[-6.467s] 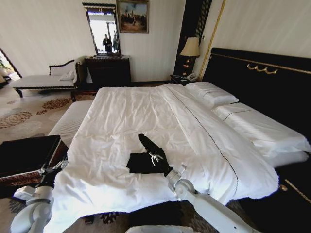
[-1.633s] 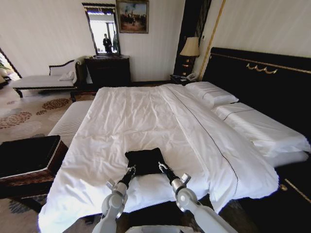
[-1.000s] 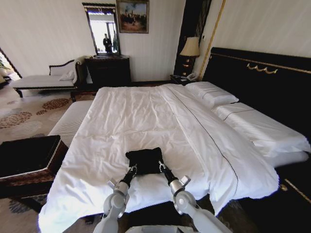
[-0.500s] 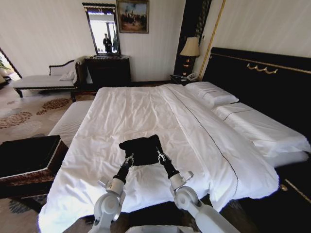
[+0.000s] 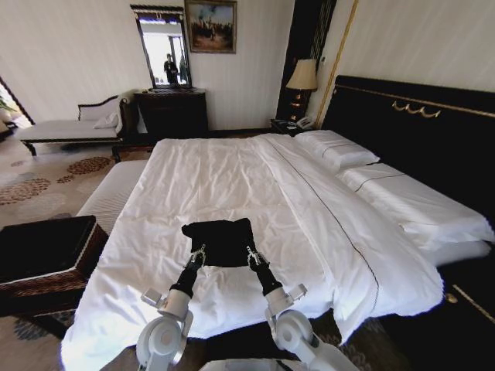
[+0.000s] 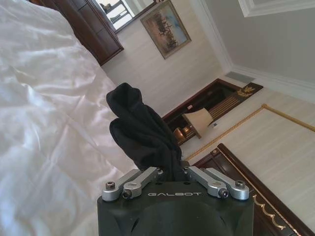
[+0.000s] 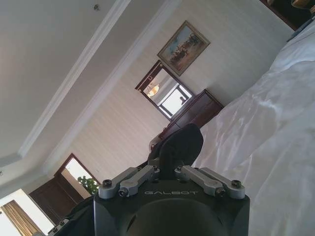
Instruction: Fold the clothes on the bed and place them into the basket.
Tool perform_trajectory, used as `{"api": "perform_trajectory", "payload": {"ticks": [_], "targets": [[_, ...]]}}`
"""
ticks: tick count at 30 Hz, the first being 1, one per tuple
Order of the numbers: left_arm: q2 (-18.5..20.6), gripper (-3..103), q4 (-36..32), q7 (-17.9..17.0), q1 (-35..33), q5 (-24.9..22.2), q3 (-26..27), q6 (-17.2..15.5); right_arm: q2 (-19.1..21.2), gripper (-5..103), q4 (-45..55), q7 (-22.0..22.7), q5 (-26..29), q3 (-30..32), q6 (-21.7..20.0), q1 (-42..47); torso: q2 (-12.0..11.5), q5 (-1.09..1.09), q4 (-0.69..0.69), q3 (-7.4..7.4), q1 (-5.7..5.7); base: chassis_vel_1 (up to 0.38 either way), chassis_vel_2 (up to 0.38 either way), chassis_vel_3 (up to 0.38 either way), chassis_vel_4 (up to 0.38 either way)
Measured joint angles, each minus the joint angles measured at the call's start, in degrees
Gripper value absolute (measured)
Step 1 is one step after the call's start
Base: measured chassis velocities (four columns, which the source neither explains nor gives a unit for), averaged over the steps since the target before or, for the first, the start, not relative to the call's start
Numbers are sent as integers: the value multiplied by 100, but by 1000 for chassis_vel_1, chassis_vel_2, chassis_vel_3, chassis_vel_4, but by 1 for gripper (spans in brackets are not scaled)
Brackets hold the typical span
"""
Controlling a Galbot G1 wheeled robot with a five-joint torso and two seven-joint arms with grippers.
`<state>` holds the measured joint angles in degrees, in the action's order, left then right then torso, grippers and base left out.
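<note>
Here the bed (image 5: pixel 232 178) spreads wide under its white duvet, and the basket (image 5: pixel 46 255) stands on a low dark bench off its left side, well apart from the work. The folding looks done and the carrying step seems in hand: the folded black shirt (image 5: pixel 219 240) is held just above the duvet near the foot of the bed. The next move likely calls for swinging both arms left together, keeping the bundle level. The left gripper (image 5: pixel 199 254) and right gripper (image 5: pixel 251 256) reach forward side by side, each pinched tight on the shirt's near edge.
</note>
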<state>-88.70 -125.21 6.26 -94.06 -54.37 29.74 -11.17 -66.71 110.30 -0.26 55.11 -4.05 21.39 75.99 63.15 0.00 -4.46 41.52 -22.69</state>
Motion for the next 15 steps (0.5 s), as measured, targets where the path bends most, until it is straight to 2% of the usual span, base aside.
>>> {"api": "perform_trajectory", "payload": {"ticks": [7, 15], "targets": [[53, 9, -131, -12, -68, -189, 127, 1, -183, 7, -110, 115, -9, -129, -30, -61, 0, 0, 0, 0, 0, 107, 128, -115, -143], [70, 9, -86, -33, -20, -325, 254, -1, -294, 7, -264, 154, 17, -290, -56, -254, 0, -1, 2, 0, 0, 231, 245, -231, -251]]}}
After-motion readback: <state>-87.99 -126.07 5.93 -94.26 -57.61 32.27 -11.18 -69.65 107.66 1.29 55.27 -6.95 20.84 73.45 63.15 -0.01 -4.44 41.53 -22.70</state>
